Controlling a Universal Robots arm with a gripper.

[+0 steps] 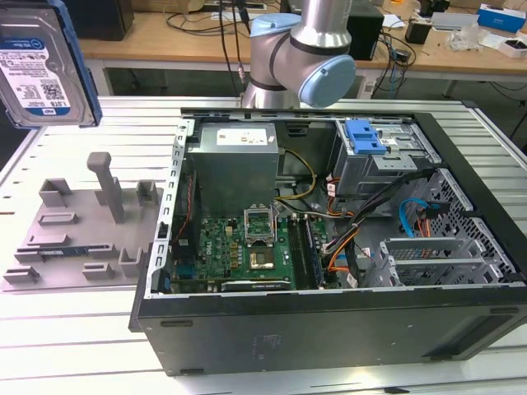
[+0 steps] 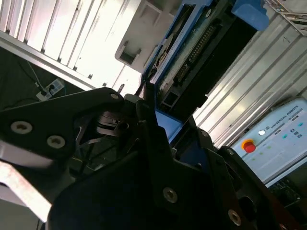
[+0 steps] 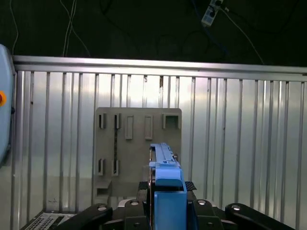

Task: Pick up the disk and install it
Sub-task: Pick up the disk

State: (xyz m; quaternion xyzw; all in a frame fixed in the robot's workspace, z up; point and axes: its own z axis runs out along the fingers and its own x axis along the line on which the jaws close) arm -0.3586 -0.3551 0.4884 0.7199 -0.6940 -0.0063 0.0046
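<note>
Carry stage: pick-up done, install not yet begun. Grips the disk [image 1: 41, 70] by its blue bracket, the hand [image 3: 168, 188] closed tight on the bracket's edge in the first wrist view. Holds it aloft at the exterior view's left, label toward the camera, above the grey fixture [image 1: 78, 237] and well apart from the open computer case [image 1: 329, 329] on the counter [image 1: 74, 346]. Leaves outstanding, by judgement, passage over the case wall and squaring of the bracket to a free bay. Inside the case: power supply [image 1: 235, 164], motherboard [image 1: 247, 247], drive cage [image 1: 391, 156] with blue latch [image 1: 362, 136], thin blue cable [image 1: 408, 218]. In the fixture's slots: possibly one thin dark strip, hard to tell.
</note>
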